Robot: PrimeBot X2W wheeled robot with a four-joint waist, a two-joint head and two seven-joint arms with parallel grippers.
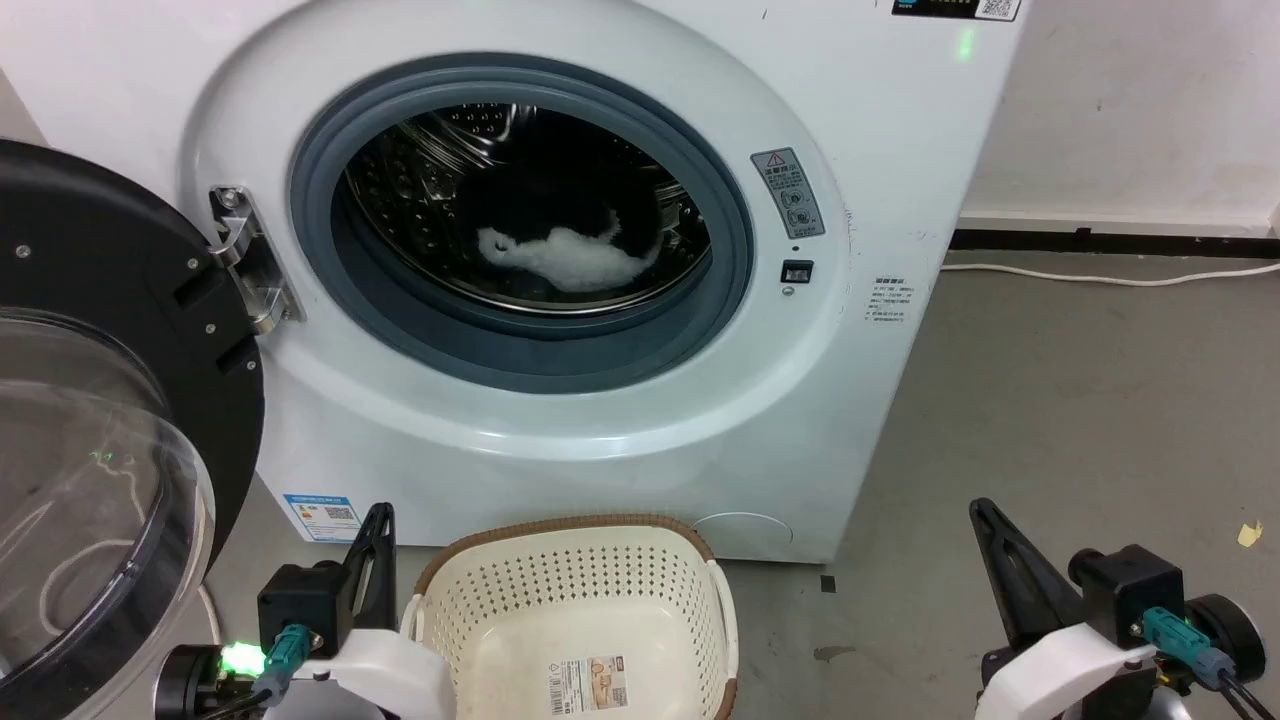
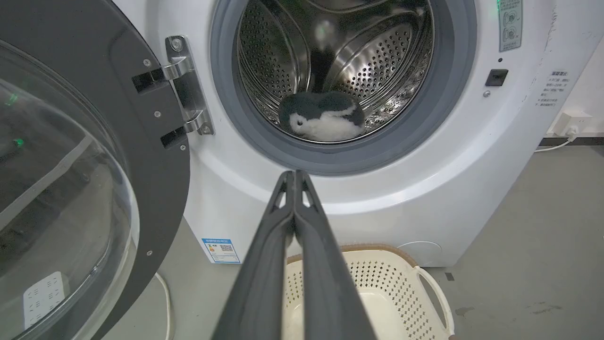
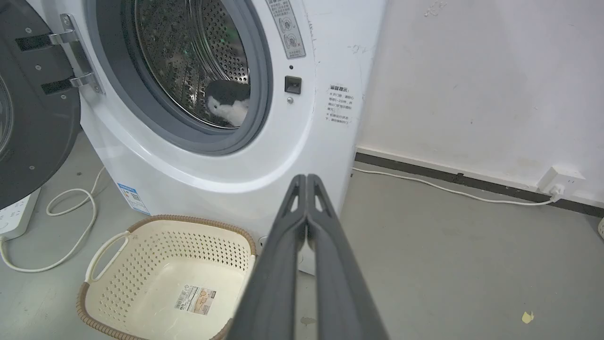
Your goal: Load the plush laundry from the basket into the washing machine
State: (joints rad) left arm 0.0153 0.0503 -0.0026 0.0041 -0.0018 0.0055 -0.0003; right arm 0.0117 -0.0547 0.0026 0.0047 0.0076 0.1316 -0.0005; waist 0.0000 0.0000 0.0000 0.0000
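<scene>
The plush laundry [image 2: 323, 123] lies inside the washing machine [image 1: 700, 430], low in the shiny drum [image 2: 382, 56], at about 6 o'clock in the round hole, so I think the loading is done. The basket [image 1: 575, 585] sits on the grey floor [image 1: 1050, 420] just in front of the machine, at 6 o'clock from the hole, with only a paper label [image 1: 587, 683] on its bottom. The left claw [image 2: 295, 177] has its two fingers pressed together with nothing in it, at 7 o'clock in the head view, beside the basket. The right claw [image 3: 306, 179] is closed tight and holds nothing too, at 5 o'clock, well apart from the basket. I think the only job left is the door [image 1: 110, 260], wide open at 9 o'clock; it would need a soft push to swing it closed. The plush laundry is fluffy and squashy, black fur with white patches. The drum is hard steel full of little holes, and the rubber ring [image 1: 520, 350] round it is grey. The basket is cream plastic with rows of holes and a brown woven-look rim
</scene>
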